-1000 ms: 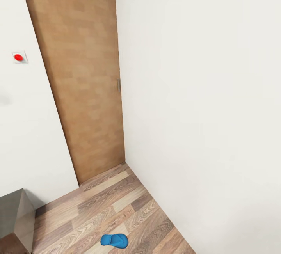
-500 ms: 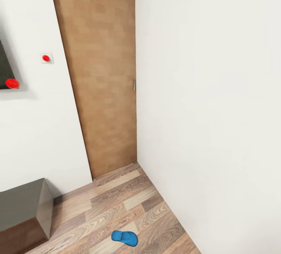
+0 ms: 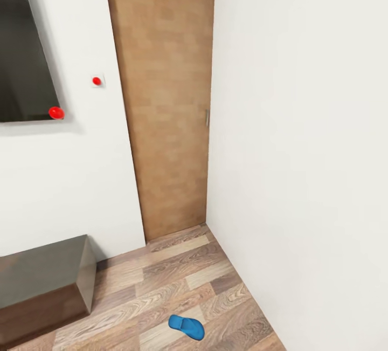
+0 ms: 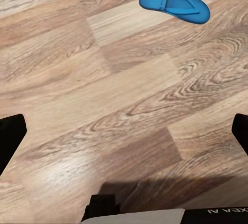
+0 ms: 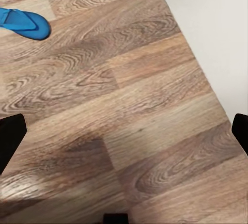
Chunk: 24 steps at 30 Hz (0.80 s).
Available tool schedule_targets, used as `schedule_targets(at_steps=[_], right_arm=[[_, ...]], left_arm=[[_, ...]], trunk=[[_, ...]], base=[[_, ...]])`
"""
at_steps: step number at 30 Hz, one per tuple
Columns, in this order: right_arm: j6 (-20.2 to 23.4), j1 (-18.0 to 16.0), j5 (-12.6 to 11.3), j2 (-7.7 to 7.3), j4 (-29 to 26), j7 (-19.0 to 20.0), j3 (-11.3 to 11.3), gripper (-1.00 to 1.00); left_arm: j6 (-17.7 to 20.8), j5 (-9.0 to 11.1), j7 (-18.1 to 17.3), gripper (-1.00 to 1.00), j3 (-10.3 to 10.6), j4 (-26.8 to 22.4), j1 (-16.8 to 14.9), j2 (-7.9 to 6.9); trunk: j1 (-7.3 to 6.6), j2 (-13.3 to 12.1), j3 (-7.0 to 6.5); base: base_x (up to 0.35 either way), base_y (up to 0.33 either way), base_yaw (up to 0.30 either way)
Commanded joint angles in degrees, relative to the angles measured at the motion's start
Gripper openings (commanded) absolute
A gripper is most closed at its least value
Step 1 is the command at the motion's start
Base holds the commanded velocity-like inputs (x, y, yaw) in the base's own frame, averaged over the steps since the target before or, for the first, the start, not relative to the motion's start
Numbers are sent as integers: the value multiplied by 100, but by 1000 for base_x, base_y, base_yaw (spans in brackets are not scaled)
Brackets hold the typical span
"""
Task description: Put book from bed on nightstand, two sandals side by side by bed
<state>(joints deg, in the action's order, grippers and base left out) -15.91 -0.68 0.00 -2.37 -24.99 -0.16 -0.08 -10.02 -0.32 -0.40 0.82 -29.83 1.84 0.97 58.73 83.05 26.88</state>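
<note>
- One blue sandal (image 3: 186,327) lies flat on the wood-plank floor (image 3: 161,286), near the white wall (image 3: 302,151) in the corner.
- One wooden door (image 3: 164,97), one dark cabinet (image 3: 43,283) cut off at the edge.
- Left claw (image 4: 124,131) and right claw (image 5: 124,131): both spread wide, fingertips (image 4: 10,136) barely showing, holding nothing.

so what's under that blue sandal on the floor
The blue sandal lies flat, strap side up, on the wood-plank floor, on a lighter plank in the left wrist view. Nothing else shows beneath it, though the patch directly under its sole is covered.
</note>
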Motion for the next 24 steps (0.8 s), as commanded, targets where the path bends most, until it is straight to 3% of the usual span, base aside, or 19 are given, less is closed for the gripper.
schedule_targets(at_steps=[1,24], right_arm=[[-17,-2,0,-1,2,-2,0,100],[-17,-2,0,-1,2,-2,0,100]], left_arm=[[-10,-3,-4,100,2,-5,1,0],[-24,-3,-4,100,5,-5,1,0]], trunk=[[0,3,5],[0,3,5]], base=[[0,0,251],[0,0,251]])
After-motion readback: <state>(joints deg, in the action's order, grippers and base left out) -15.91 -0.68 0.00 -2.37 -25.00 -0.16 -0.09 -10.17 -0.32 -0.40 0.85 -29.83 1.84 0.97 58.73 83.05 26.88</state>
